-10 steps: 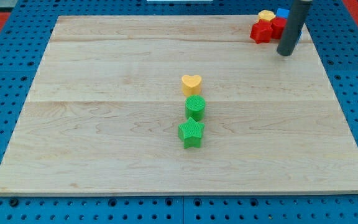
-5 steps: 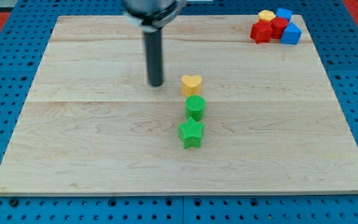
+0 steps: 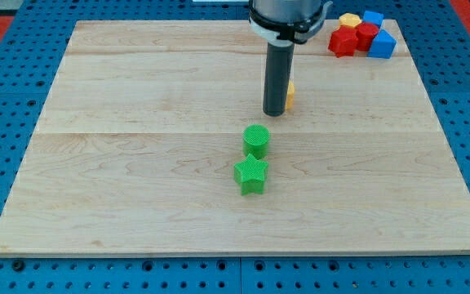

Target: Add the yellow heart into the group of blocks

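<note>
Just left of the yellow heart (image 3: 290,95), touching it, my tip (image 3: 274,113) is set mid-push; a further shove toward the far-corner block group (image 3: 361,34) is called for.

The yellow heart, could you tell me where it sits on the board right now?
The yellow heart lies just above the board's centre, mostly hidden behind my tip on its right, above the green cylinder and well short of the group at the top right.
</note>
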`<state>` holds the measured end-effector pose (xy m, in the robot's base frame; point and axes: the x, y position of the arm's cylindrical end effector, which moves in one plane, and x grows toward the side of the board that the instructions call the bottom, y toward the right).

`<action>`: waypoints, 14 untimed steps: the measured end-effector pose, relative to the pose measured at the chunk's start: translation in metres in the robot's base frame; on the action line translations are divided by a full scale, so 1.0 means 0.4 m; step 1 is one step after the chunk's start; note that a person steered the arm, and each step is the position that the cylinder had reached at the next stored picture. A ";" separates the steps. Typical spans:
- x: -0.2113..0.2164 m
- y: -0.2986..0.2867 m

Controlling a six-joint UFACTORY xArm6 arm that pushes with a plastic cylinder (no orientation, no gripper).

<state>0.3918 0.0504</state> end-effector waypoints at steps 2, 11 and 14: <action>-0.047 -0.022; -0.102 0.344; -0.128 0.321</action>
<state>0.3405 0.1790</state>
